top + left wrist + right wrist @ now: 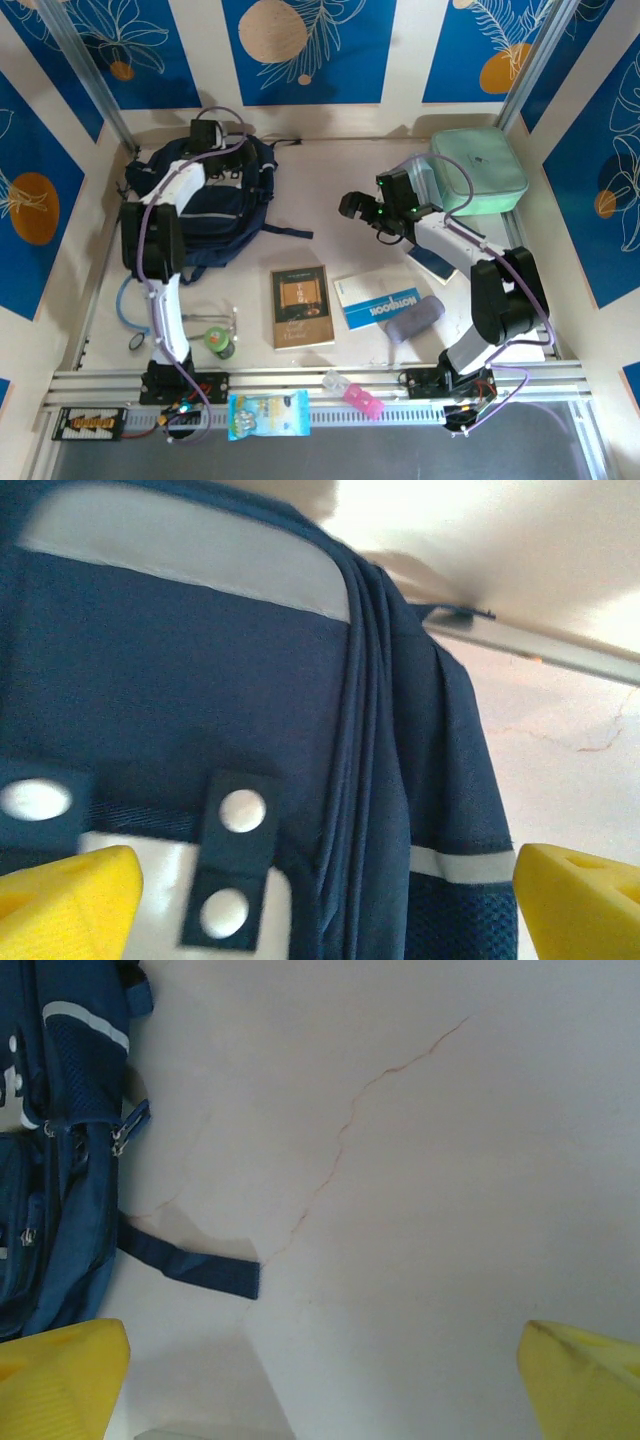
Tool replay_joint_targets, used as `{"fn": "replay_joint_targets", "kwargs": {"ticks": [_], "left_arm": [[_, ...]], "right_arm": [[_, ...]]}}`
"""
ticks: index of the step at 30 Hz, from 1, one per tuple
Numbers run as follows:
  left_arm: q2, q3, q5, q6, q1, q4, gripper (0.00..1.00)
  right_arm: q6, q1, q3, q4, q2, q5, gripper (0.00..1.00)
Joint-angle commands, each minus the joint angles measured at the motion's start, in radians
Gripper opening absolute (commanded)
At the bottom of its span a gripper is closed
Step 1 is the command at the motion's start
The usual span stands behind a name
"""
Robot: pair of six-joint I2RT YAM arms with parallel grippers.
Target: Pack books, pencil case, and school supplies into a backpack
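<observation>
The navy backpack lies at the back left of the table. My left gripper hangs open over its upper end; in the left wrist view its yellow fingertips straddle the backpack's folded seam without gripping it. My right gripper hovers open and empty above bare table at mid-right, with the backpack and a loose strap to its left. A brown book and the blue-and-white NOTEBOOK lie near the front. A dark book is partly hidden under the right arm. A lavender pencil case rests on the NOTEBOOK's right end.
A mint-green square case sits at the back right. A green tape roll and small tools lie by the left arm's base. A pink item and a blue packet rest on the front rail. Walls enclose three sides.
</observation>
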Motion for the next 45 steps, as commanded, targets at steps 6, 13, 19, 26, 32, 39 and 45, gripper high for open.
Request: {"fn": "replay_joint_targets", "kwargs": {"ticks": [6,13,19,26,32,39,45], "left_arm": [[0.184,0.16,0.209,0.049,-0.082,-0.159,0.94],[0.173,0.074,0.191,0.318,-0.254,-0.333,0.91],[0.098,-0.039,0.208,0.421,-0.396,-0.349,0.89],[-0.008,0.039,0.167,0.224,-0.311,-0.324,0.91],[-0.211,-0.104,0.175,0.114,-0.256,-0.238,0.93],[-0.543,-0.535,-0.002,-0.05,-0.24,-0.196,0.87],[-0.686,-0.793,-0.006,-0.201,-0.214,-0.061,0.8]], "right_arm": [[0.046,0.032,-0.005,-0.052,-0.032,-0.001,1.0],[0.107,0.047,-0.019,-0.003,-0.025,-0.005,0.99],[0.174,0.053,-0.063,0.009,-0.04,0.05,0.99],[0.257,0.029,-0.185,0.073,-0.168,0.116,0.99],[0.281,-0.007,-0.237,0.122,-0.227,0.062,0.99],[0.29,-0.014,-0.16,0.081,-0.094,-0.08,0.95],[0.269,-0.021,-0.013,0.064,0.093,-0.185,0.87]]}}
